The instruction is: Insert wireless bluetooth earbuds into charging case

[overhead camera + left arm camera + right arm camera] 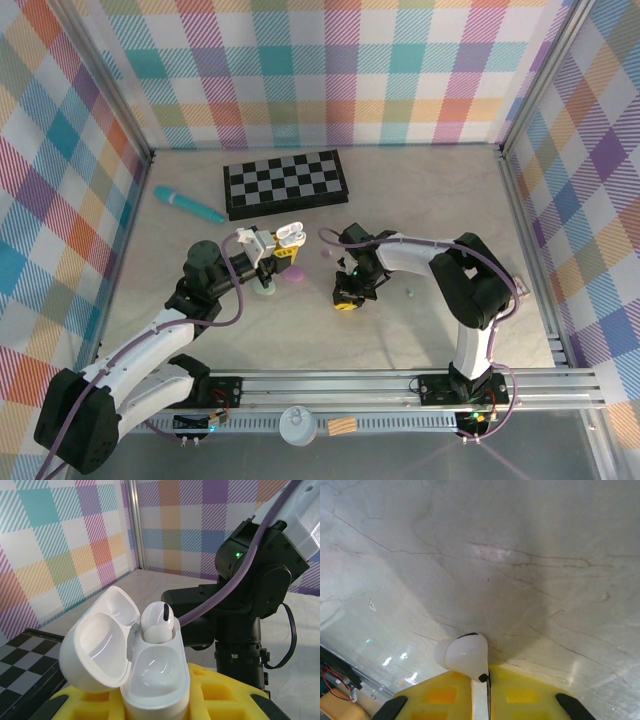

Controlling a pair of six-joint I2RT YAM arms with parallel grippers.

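My left gripper (268, 248) squeezes a round white plastic case (155, 680). Its lid is open, and one tiny white earbud (158, 622) sits inside. My right gripper (480, 702) pinches another small white earbud (465, 655) by its stem, close to the grey marble table (520, 555).

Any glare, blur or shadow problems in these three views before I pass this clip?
Right wrist: the table shows soft glare streaks and a broad shadow, yet the white earbud is sharp. Left wrist: the charging case is crisp and evenly lit. Top external: even light, no glare.
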